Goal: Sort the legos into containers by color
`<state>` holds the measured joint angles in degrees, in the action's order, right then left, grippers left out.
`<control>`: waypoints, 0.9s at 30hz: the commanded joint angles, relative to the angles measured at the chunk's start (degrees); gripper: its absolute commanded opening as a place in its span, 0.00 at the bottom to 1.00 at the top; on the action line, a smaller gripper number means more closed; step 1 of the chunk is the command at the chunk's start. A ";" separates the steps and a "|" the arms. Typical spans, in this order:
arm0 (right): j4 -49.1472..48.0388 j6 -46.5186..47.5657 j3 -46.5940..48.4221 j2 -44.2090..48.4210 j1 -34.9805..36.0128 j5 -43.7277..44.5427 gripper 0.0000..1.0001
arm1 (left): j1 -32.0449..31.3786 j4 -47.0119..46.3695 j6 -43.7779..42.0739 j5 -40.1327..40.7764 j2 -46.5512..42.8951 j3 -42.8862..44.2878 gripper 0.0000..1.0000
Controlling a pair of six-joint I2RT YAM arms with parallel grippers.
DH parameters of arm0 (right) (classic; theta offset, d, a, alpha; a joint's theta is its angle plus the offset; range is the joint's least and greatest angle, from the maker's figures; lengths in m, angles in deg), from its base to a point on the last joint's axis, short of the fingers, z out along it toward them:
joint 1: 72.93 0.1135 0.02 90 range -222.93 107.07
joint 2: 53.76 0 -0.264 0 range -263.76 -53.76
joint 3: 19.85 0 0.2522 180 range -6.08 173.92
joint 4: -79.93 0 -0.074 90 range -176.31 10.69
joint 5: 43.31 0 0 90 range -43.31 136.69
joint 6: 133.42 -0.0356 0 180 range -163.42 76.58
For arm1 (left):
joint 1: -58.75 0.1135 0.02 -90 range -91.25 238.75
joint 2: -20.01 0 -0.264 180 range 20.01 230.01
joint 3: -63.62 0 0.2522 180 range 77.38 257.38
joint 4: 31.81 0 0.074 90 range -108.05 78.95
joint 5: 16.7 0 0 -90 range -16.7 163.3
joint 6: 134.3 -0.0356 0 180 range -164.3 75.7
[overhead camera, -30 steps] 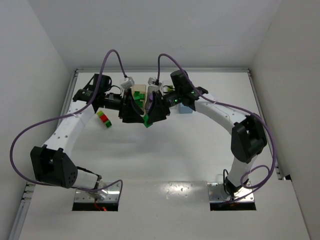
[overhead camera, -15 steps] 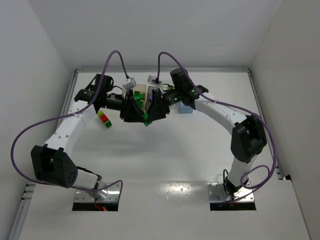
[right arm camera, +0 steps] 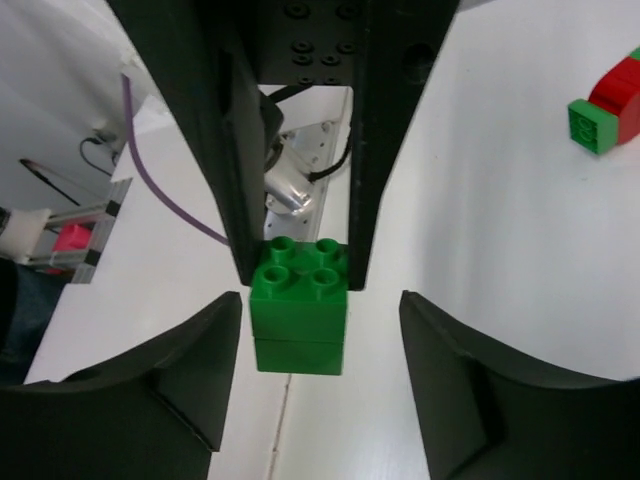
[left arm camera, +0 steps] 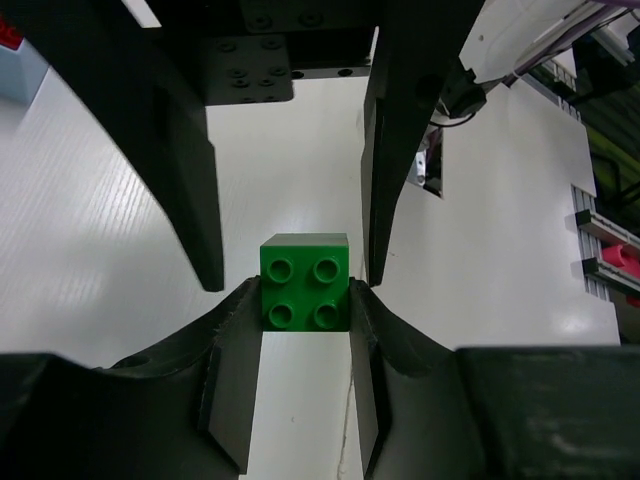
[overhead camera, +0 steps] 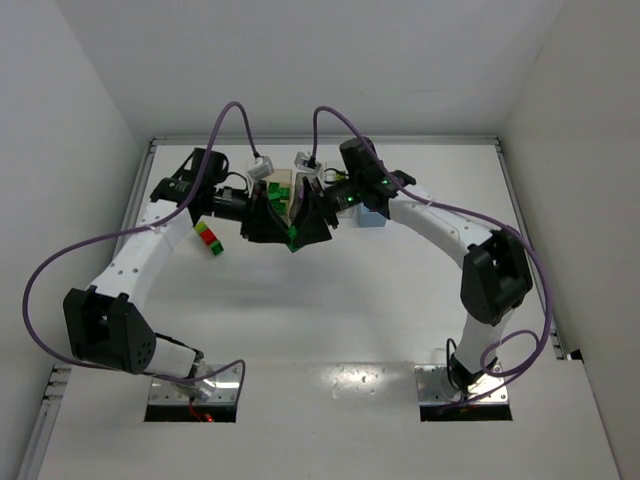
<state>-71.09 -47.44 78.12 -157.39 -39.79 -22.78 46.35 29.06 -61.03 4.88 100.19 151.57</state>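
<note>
1. The green brick (left arm camera: 305,282) is held above the table (overhead camera: 330,300), in the upper middle of the top view, where the two arms meet. It is clamped by the left gripper (left arm camera: 305,297), whose fingers are pressed on both of its sides.
2. The right gripper (right arm camera: 320,305) is spread around the same brick. A gap is seen on each side, wider at the right of the frame, so nothing is held by it.
3. The task is judged to be partly done. Green pieces (overhead camera: 272,187) are seen in the tan bin (overhead camera: 285,176), and a red piece (left arm camera: 8,30) is seen in the blue bin (left arm camera: 22,78).
4. A red-and-green piece (overhead camera: 209,238) lies on the table, to the left of the grippers, and is not yet sorted. Its colours look stuck together, so it probably must be separated first. The held brick is also not yet placed.
5. Behind the arms, the tan bin and the blue bin can be made out.
6. The whole layout is given by the top view, but the grip is hidden there and is shown only by the wrist views. The red piece in the blue bin is shown only in the upper left corner of the left wrist view. A seam across the brick's side is shown only by the right wrist view, and whether these are two bricks cannot be told.
</note>
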 commanded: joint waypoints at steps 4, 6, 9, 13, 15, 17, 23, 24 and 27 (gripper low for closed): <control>0.77 2.96 0.26 2.12 0.25 3.55 0.71 | -0.52 -2.11 -1.99 -2.59 -2.49 1.48 0.19; 0.77 2.96 -1.14 2.12 0.25 3.55 0.71 | -0.52 -2.11 -1.37 -2.59 -2.49 2.01 0.19; 0.77 2.96 -1.76 2.74 0.25 4.08 0.72 | 0.01 -3.42 -0.06 -2.59 -2.49 2.62 0.19; 0.77 2.96 -2.29 3.26 0.25 2.95 0.63 | 0.01 -3.96 0.47 -3.11 -2.49 2.62 0.19; 0.07 2.96 -2.29 3.26 0.25 2.07 0.55 | 0.01 -3.96 0.47 -3.12 -1.96 3.15 0.19; -1.16 2.96 -2.29 3.26 -0.27 0.75 0.45 | 0.01 -4.49 0.99 -3.12 -1.96 3.15 0.19; -3.01 1.90 -2.29 3.26 -0.27 0.13 0.15 | 0.01 -4.49 1.00 -2.07 -1.96 2.62 0.19; -3.01 1.90 -2.29 3.26 -0.27 0.13 0.12 | 0.53 -4.49 1.00 -2.07 -1.96 2.62 0.18; -3.01 2.42 -2.81 3.26 -0.27 0.65 0.07 | 3.25 -10.16 5.64 -2.07 -2.57 1.48 0.18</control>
<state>-71.28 -46.23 76.00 -155.95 -39.81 -21.39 47.40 25.47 -58.23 5.41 99.67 152.14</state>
